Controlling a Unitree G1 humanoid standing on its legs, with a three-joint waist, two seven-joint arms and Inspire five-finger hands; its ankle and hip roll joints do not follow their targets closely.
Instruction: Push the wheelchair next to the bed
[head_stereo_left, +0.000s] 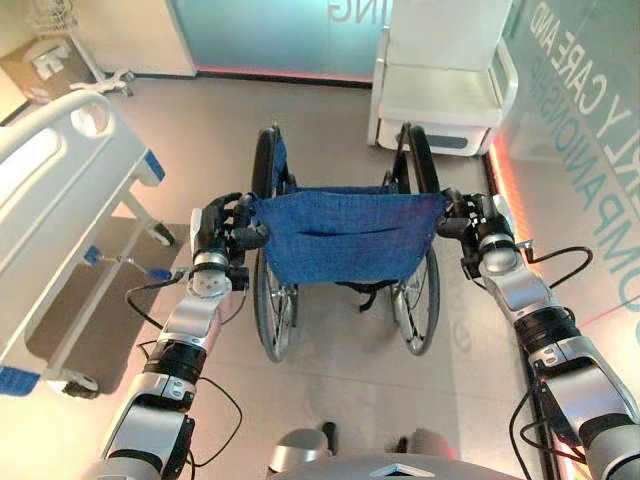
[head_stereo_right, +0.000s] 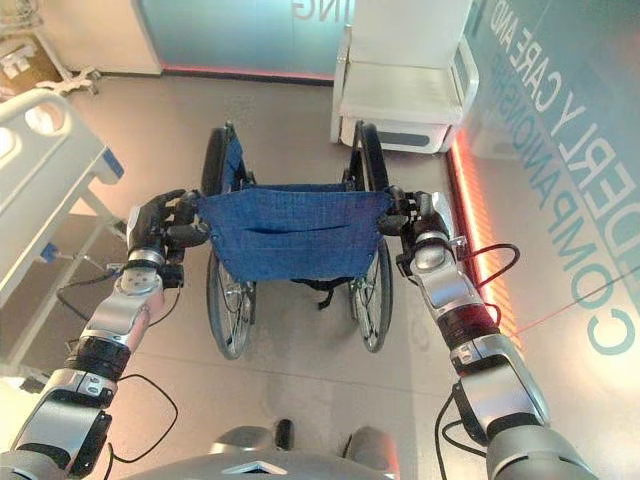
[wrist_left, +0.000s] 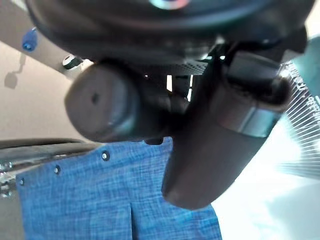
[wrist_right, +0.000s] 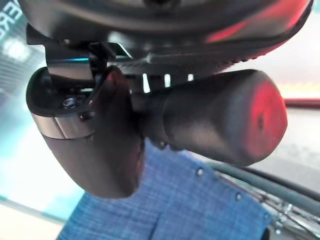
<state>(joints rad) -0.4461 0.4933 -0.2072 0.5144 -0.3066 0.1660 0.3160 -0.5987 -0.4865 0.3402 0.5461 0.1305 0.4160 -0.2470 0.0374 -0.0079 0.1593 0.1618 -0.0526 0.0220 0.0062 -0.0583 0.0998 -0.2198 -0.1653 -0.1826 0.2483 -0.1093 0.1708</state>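
A wheelchair with a blue fabric backrest (head_stereo_left: 345, 235) and dark wheels stands in the middle of the floor, facing away from me. My left hand (head_stereo_left: 222, 232) is curled round its left push handle (wrist_left: 102, 110). My right hand (head_stereo_left: 470, 222) is wrapped round the right push handle (wrist_right: 225, 117). The bed (head_stereo_left: 45, 190), white with blue corner bumpers, lies along the left side, its foot end about level with the wheelchair.
A white armchair (head_stereo_left: 440, 75) stands against the far wall just beyond the wheelchair's right wheel. A glass wall with lettering and a red light strip (head_stereo_left: 505, 180) runs along the right. A wheeled stand (head_stereo_left: 75, 45) sits at the far left.
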